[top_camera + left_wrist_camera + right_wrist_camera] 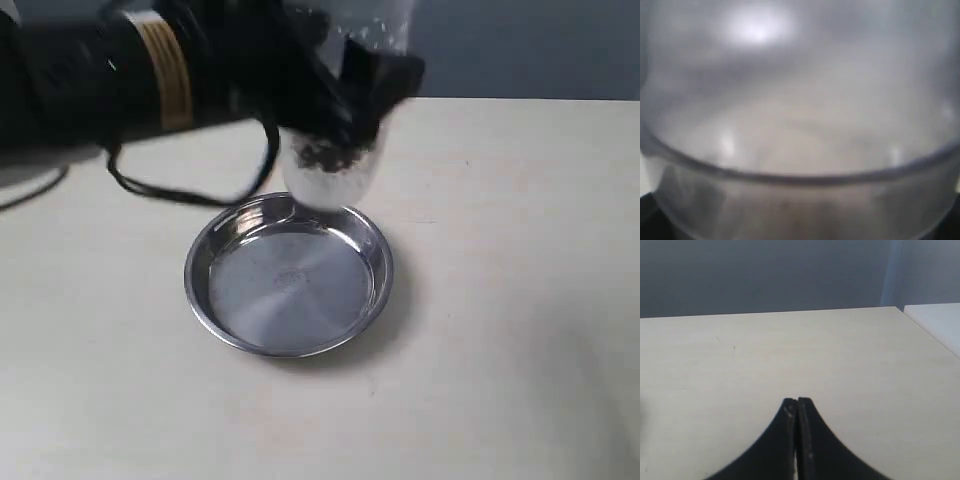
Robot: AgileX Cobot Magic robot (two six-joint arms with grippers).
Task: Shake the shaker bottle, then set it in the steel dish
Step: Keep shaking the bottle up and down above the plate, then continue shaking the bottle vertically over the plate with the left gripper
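The shaker bottle (335,165) hangs in the air over the far rim of the steel dish (235,320), blurred by motion, with dark and white granules low inside it. My left gripper (345,95) is shut on the shaker bottle around its middle. In the left wrist view the frosted shaker bottle (800,120) fills the picture and hides most of the fingers. The dish lies flat on the table with nothing in it. My right gripper (797,401) is shut with nothing in it, over bare table; the exterior view does not show it.
The pale table (520,300) stretches around the dish. A black cable (190,190) loops from the left arm down beside the dish's far left. The table's far edge (790,312) meets a grey wall, and a white surface (940,325) adjoins its corner.
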